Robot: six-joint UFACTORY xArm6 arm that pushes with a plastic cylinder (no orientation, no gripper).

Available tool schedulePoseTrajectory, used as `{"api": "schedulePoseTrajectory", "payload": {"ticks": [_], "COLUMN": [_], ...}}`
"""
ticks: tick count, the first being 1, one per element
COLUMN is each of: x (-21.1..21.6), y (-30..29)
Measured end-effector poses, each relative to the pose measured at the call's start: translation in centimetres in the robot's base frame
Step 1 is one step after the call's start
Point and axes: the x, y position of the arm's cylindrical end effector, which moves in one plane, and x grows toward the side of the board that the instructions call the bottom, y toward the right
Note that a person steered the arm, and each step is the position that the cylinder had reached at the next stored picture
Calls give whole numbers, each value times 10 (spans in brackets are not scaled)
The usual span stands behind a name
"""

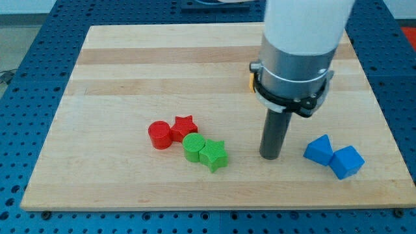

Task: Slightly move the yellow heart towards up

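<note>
The yellow heart (pixel 251 81) is almost wholly hidden behind the arm's wide body; only a small yellow sliver shows at the body's left edge. My tip (pixel 270 156) rests on the wooden board (pixel 130 84) below that sliver, toward the view's bottom, apart from it. The tip stands between the green star (pixel 213 155) on its left and the blue blocks on its right, touching none of them.
A red cylinder (pixel 159 135) and a red star (pixel 184 126) sit left of centre, touching a green cylinder (pixel 193 147) and the green star. Two blue blocks (pixel 319 149) (pixel 346 162) lie at the lower right. The board's bottom edge is near the tip.
</note>
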Motion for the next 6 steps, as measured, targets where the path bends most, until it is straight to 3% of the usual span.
{"api": "schedulePoseTrajectory", "payload": {"ticks": [1,3,6], "x": [-1,-139,-166], "y": [14,39,87]}}
